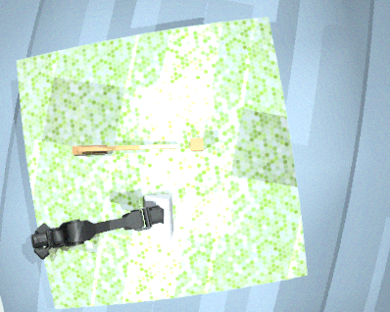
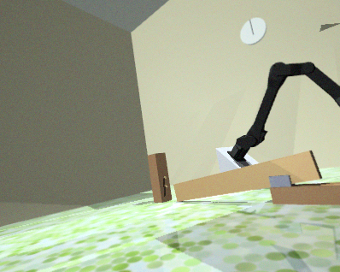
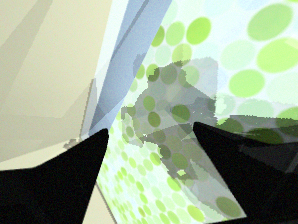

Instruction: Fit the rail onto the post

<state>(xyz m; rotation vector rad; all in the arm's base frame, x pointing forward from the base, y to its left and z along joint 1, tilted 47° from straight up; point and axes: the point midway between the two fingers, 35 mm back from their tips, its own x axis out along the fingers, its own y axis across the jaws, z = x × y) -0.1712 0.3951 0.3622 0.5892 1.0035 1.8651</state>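
Observation:
The long wooden rail [image 1: 126,147] [image 2: 245,174] slopes, its low end down on the table and its far end raised at the grey bracket [image 2: 280,181] on the low footboard block [image 1: 79,150] [image 2: 313,195]. The short wooden post [image 1: 197,144] [image 2: 159,177] stands upright, a small gap from the rail's low end. Two small pegs stick out of its side toward the rail. The holes in the rail end are hidden. My gripper [image 1: 39,240] [image 3: 152,128] is open and empty, off to the footboard's side and well away from the rail. The exterior view does not show its fingers.
The arm's white base [image 1: 167,216] [image 2: 225,160] stands beside the rail on the green-dotted table top [image 1: 242,221]. The arm stretches over the table's left edge. The wrist view shows the dotted surface, a table edge and a dark shadow between the fingers.

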